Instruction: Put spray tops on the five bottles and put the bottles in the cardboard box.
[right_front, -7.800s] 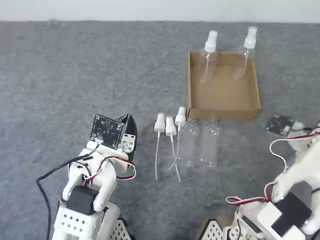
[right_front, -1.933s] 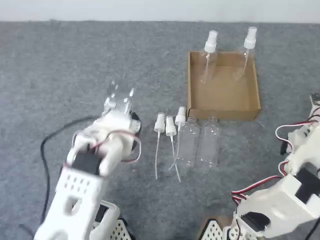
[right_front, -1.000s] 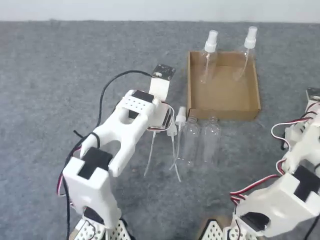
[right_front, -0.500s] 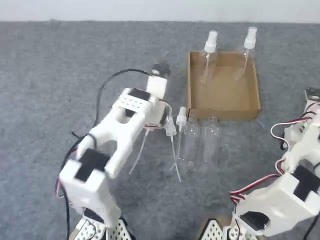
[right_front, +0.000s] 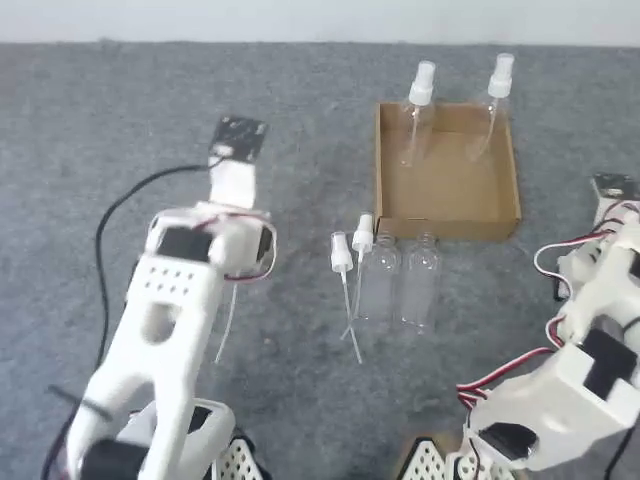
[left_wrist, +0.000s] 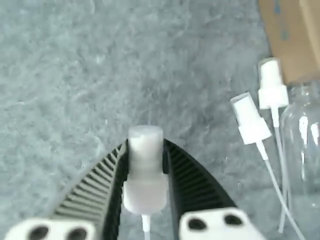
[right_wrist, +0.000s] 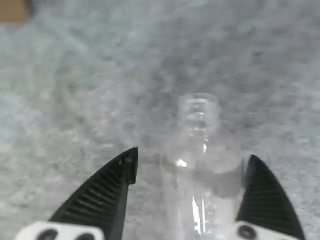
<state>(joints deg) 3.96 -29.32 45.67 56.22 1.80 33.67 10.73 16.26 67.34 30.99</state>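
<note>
One spray top pinched in left tool; right tool gapes around bottle.

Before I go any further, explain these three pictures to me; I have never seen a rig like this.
These are two small white robot arms at a grey table. The high view looks down from a fixed camera; each of the other two comes from a camera on one arm's wrist, looking along its gripper. The left gripper is shut on a white spray top. The right gripper is open around a clear bottle without a top. On the table stands a cardboard box with two topped bottles in it. In front of it lie two uncapped bottles and two loose spray tops.
</note>
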